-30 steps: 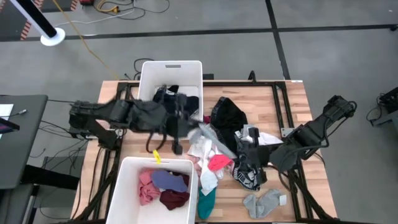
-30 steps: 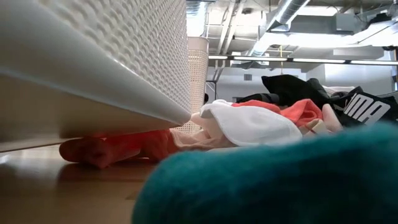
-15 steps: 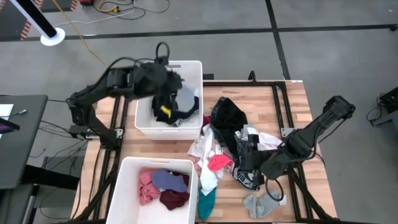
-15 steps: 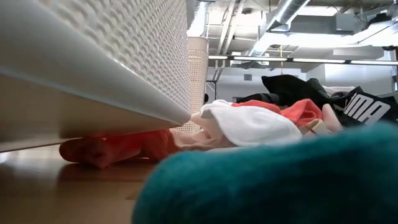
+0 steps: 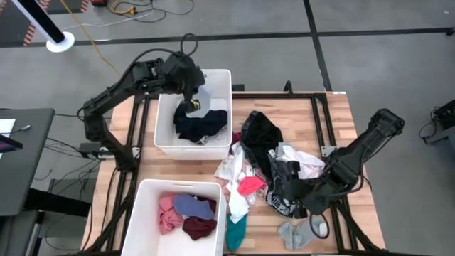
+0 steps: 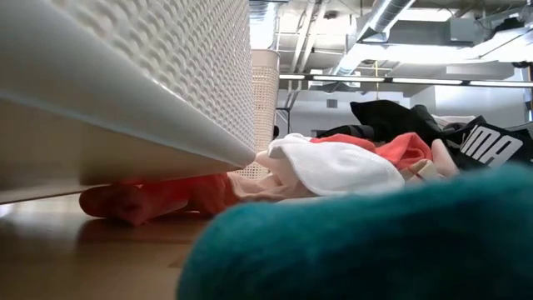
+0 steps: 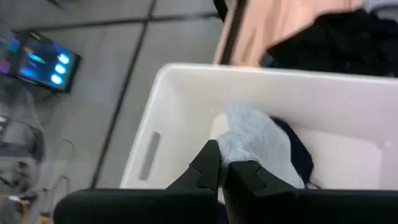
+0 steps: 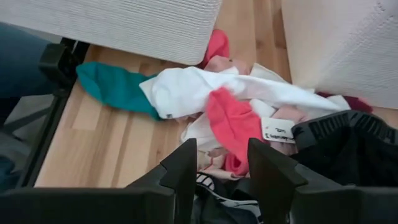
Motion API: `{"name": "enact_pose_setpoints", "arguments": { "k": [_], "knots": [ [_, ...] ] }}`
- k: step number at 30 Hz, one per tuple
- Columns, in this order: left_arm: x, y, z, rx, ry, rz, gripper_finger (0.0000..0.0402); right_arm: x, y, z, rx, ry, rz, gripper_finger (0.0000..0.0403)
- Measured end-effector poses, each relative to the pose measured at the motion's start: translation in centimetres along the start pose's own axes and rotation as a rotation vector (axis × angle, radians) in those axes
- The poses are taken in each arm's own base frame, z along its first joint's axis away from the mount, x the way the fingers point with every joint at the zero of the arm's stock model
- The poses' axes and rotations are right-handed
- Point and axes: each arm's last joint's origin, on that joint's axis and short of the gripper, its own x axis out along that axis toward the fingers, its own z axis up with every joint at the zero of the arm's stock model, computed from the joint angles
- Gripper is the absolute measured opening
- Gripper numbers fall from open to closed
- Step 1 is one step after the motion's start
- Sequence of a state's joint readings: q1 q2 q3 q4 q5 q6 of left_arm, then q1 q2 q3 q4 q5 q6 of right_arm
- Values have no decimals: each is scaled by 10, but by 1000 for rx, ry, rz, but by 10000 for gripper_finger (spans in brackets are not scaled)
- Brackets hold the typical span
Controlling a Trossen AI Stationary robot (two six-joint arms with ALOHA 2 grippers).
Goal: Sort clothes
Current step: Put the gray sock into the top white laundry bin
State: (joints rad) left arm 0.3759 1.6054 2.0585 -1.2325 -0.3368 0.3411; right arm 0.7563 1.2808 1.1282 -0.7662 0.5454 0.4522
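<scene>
White "MA" letters on black garment [image 6: 491,150], small white tag [image 8: 277,129] print illegible

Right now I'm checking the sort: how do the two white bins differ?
The far bin holds dark clothes, black with some grey; the near bin holds coloured ones: pink, blue-grey and maroon. The left claw, shut, hangs over the far bin; no claw is over the near bin. Both are white, rectangular, open-topped and partly filled.
</scene>
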Motion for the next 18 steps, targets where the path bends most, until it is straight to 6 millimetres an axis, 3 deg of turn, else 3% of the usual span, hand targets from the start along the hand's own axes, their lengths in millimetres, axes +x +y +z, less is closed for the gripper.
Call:
{"name": "enact_pose_setpoints", "arguments": {
  "k": [9, 18],
  "knots": [
    [49, -1, -29, -28, 166, -137, 0, -6, 11, -4, -8, -14, 41, 156],
    [77, -7, -50, -56, 246, -255, 0, -6, 10, -2, 1, -21, 41, 156]
  ]
}}
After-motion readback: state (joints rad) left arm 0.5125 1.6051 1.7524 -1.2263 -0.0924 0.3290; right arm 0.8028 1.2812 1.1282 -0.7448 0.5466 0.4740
